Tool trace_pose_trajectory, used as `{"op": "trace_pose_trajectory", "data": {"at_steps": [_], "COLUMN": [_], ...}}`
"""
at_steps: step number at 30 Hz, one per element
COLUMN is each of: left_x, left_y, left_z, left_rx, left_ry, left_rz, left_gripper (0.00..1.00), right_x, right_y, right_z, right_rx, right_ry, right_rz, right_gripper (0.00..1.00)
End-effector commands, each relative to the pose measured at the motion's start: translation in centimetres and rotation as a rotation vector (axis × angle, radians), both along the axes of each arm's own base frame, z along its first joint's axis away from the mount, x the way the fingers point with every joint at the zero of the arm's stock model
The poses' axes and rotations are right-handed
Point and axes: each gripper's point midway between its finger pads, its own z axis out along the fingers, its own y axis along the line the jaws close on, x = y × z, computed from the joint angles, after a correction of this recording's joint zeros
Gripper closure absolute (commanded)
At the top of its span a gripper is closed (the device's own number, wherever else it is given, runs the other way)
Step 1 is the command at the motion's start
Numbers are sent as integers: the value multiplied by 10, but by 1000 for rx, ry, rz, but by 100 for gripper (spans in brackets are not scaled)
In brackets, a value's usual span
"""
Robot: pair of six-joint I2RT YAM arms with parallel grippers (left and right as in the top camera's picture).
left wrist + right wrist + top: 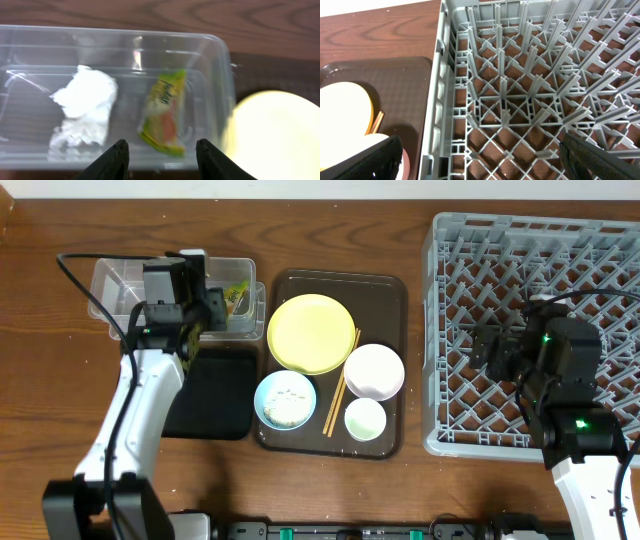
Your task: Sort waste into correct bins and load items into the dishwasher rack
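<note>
Above the clear tub (pixel 220 75), we are hovering our left gripper (pixel 162 160) part-open and empty; the snack wrapper (pixel 165 115) is lying inside beside the tissue (pixel 82 110), sorted as waste. Our right gripper (pixel 485 157) is hanging wide open over the dishwasher rack (pixel 520 75).

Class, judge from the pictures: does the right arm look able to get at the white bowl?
Probably yes: the white bowl lies uncovered on the tray beside the rack. The right hand, open, hangs above the rack, whose wall it must clear.

The left arm (pixel 150 385) hides part of the clear tub (pixel 108 278) and black tray (pixel 222 395); the dishwasher rack (pixel 470 442) runs off-frame.
</note>
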Motion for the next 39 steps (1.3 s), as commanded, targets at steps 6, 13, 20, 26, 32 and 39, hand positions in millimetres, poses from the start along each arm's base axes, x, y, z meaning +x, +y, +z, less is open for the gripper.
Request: {"op": "trace_pose_trajectory", "data": {"at_steps": [6,13,20,26,32,39], "left_x": [-51,-90,-114,-133,-155,-169], "left_y": [-44,-89,-132,-160,-186,-193], "left_z": [-18,-33,-44,-77,-113,-139], "left_rx": [-68,-204,-212,-164,-85,-30], "left_ry": [206,385,467,583,686,761], "left_rz": [-63,-29,-74,-74,-149,-173], "left_gripper": [48,48,48,48,49,73], "right_x": [2,2,1,0,-4,-5], "right_y": [3,3,4,4,3,3], "right_z": [8,8,7,6,1,-1], "right_rx": [-6,-6,-3,-4,-4,-4], "right_ry": [-20,-20,-13,-9,17,28], "right_rz": [17,17,20,20,20,20], "right_gripper": [1,1,2,2,2,3]}}
